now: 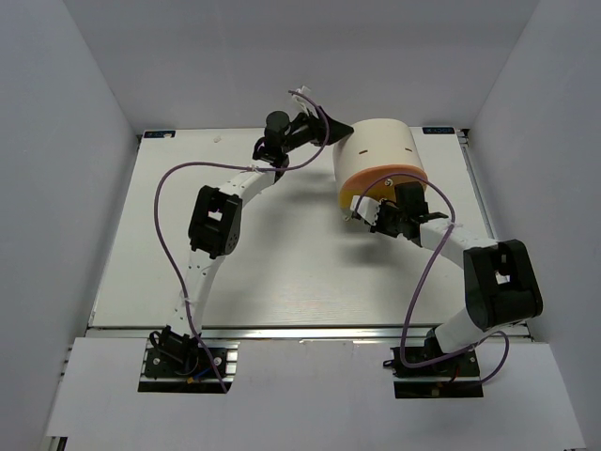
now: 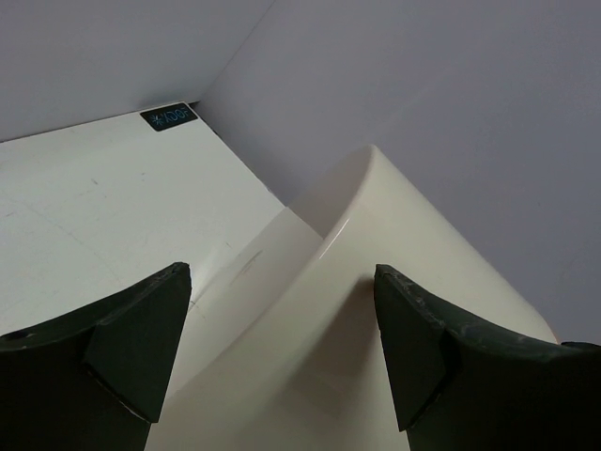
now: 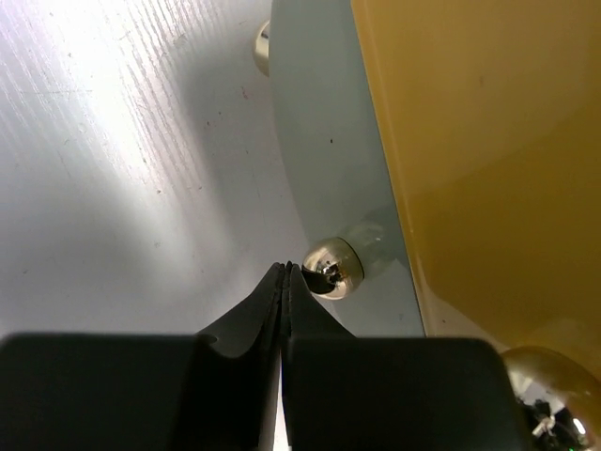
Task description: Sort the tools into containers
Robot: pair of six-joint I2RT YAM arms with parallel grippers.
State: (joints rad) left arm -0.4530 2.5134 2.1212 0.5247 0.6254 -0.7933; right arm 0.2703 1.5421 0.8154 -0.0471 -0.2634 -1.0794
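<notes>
From above, the box [image 1: 380, 150] sat far right on the surface [image 1: 300, 272], well apart from its left edge. Left wrist: left pincer [image 2: 282, 362] spread astride the box's rim. Right wrist: right pincer [image 3: 285, 277] pressed together, tips perhaps touching a stud [image 3: 331, 268] beside the drawer front [image 3: 470, 141].

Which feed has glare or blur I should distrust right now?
Right wrist: hard glare bleaches the table at upper left; the stud by the right gripper is sharp, the lower-right corner blurred. Left wrist: the box is close and soft, with one thin highlight on its edge. Top external: even light, soft shadows only.
</notes>
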